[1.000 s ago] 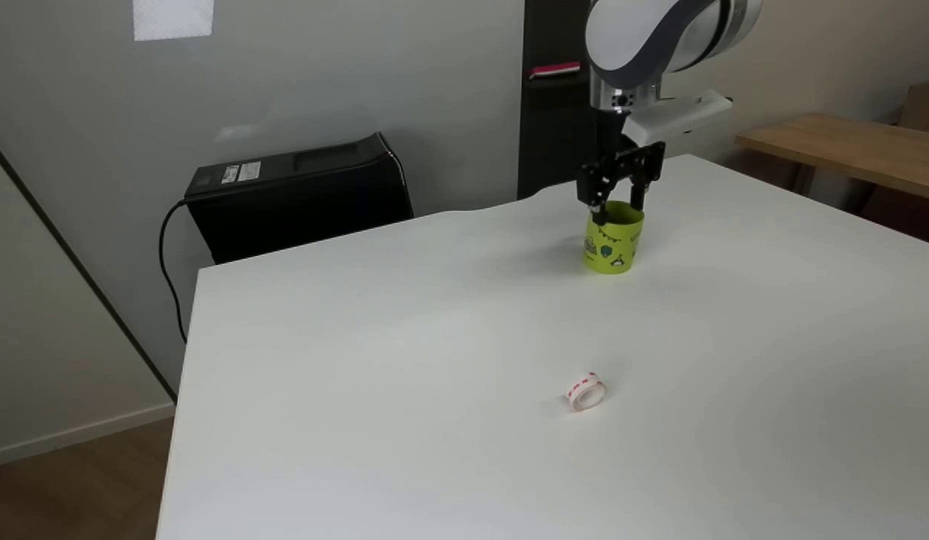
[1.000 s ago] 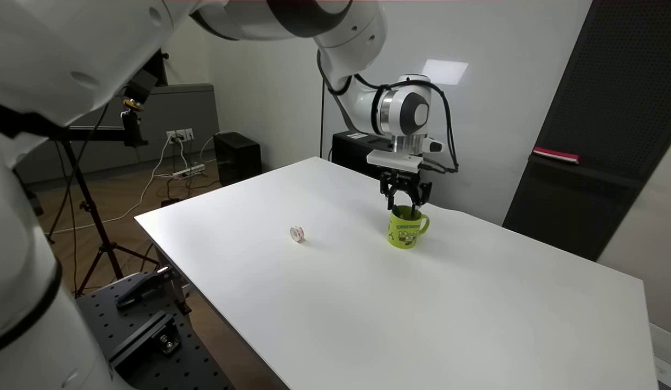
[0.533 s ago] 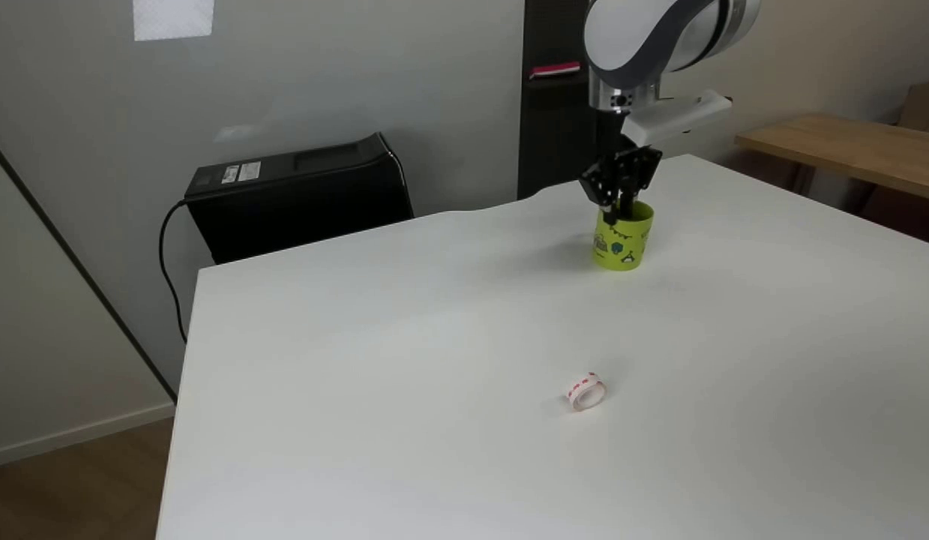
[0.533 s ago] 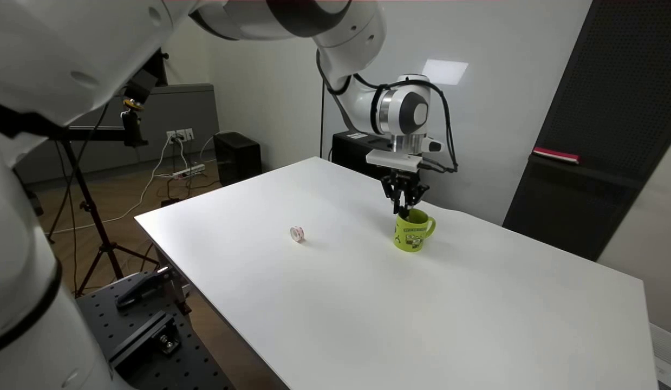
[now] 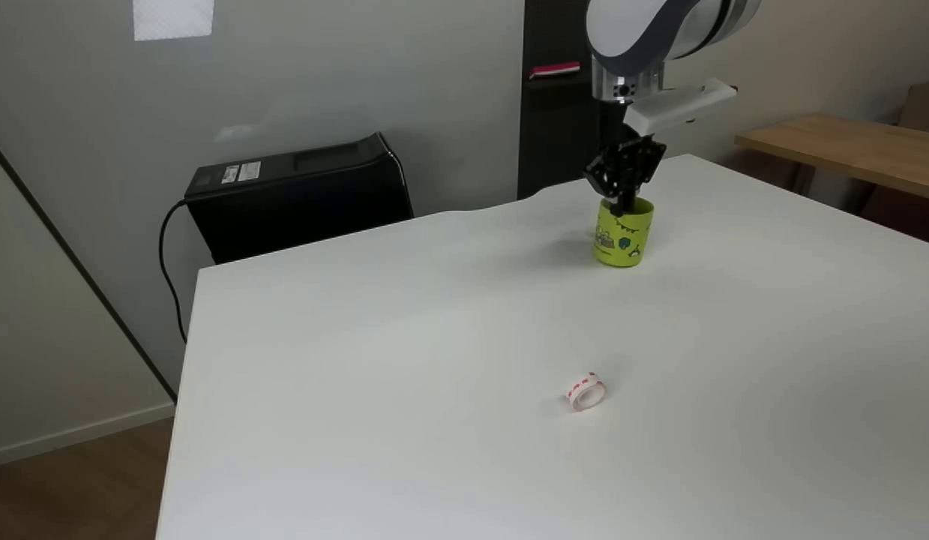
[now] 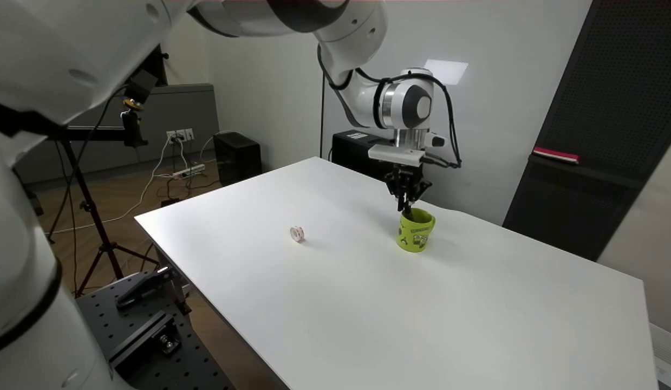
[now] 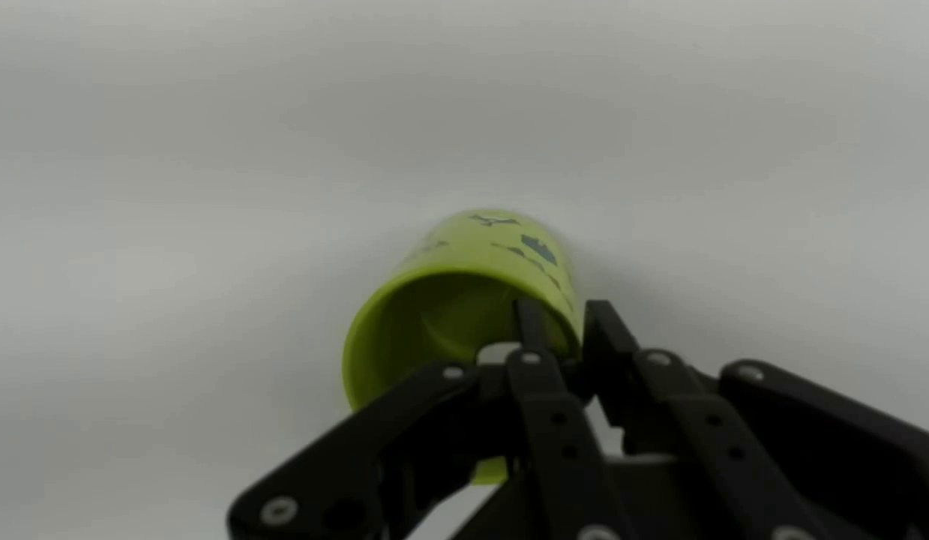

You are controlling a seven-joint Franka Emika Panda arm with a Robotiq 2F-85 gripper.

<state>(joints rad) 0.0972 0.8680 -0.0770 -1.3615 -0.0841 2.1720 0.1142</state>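
Gripping the wall of a lime-green mug (image 6: 414,238) at the rim, the fingers (image 7: 606,334) are clenched on it, one inside the mug and one outside, as the wrist view shows. The mug is mouth up toward the far edge of the white bench (image 5: 404,360) in both exterior views, its side printed with dark pictures; whether its base touches the bench cannot be told. Well apart from it, on the bench, lies a small white tape roll (image 5: 582,387) with red marks. Past the bench's edge is a black boxy device (image 5: 299,195).
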